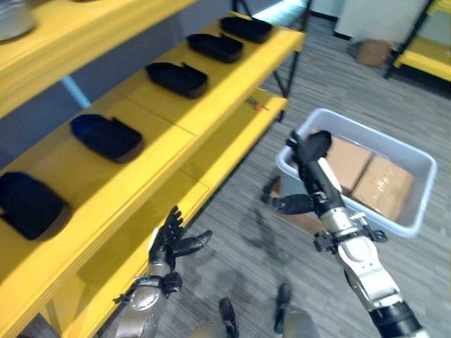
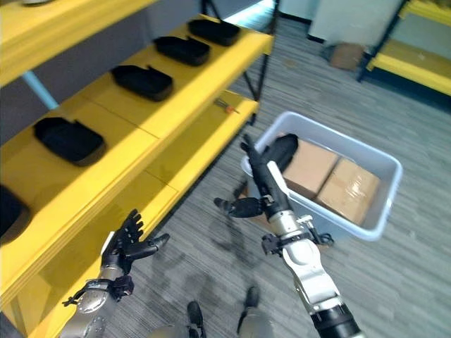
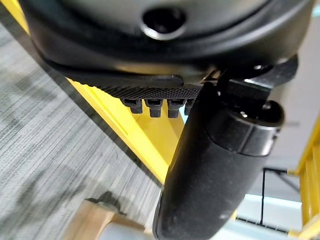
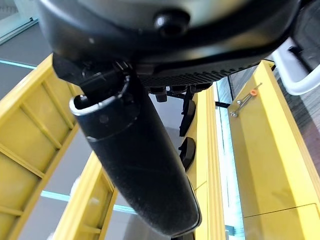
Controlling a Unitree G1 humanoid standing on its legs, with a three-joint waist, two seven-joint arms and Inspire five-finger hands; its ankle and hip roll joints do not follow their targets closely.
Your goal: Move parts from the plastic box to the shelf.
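A pale plastic box (image 1: 380,138) stands on a cardboard carton at the right, with a black part (image 2: 283,149) in its near left corner. My right hand (image 1: 320,184) is open, fingers straight, held over that corner just in front of the part; I cannot tell if they touch. Its straight thumb (image 4: 135,160) holds nothing. On the left, the yellow shelf (image 1: 176,134) carries several black parts (image 1: 176,77) in a row on its middle level. My left hand (image 1: 169,243) hangs open and empty, fingers spread, beside the lower level's edge.
Two cardboard packs (image 1: 380,183) fill most of the box. A small orange-handled tool (image 1: 257,105) lies on the lower level. Grey carpet runs between shelf and box. Another yellow rack (image 1: 423,53) and a carton (image 1: 373,51) stand at the far right.
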